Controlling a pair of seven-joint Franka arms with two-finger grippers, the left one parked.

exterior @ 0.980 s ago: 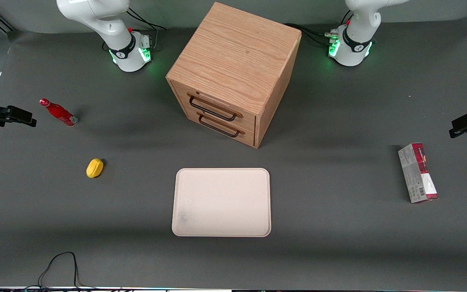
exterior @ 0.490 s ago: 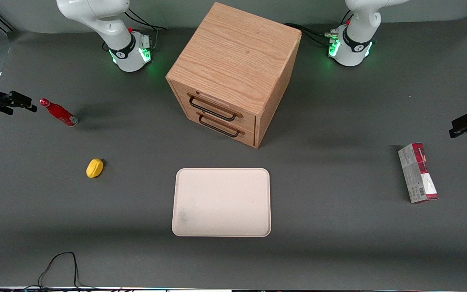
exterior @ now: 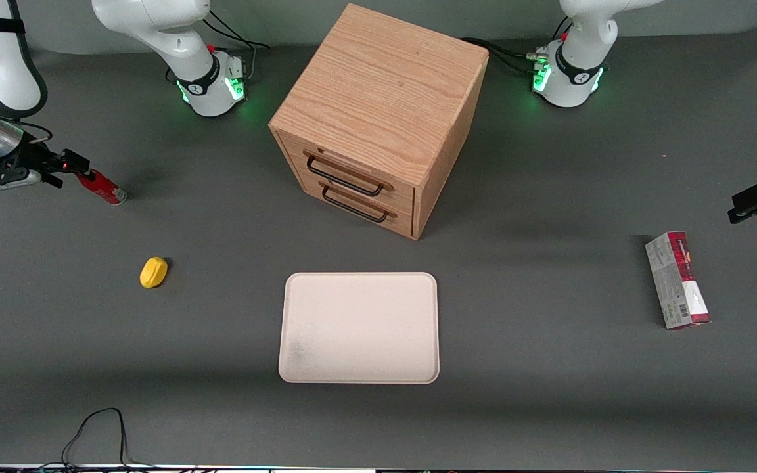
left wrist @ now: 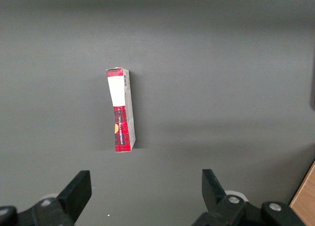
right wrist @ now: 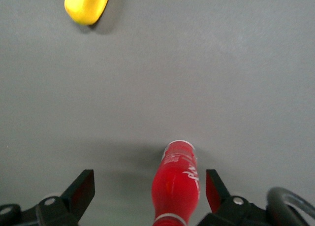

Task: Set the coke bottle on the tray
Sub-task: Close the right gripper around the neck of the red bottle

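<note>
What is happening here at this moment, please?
The right arm's gripper is open and sits over the cap end of the coke bottle, which lies on the table at the working arm's end. In the wrist view the bottle is between the fingers, not yet gripped. The tray, nearer the front camera than the cabinet, has nothing on it.

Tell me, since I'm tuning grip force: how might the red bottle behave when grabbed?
The coke bottle lies on its side on the table, round-bodied, so it may roll if nudged. Its glossy surface looks slippery. The gripper, open, is still above it, so closing evenly should help.
</note>
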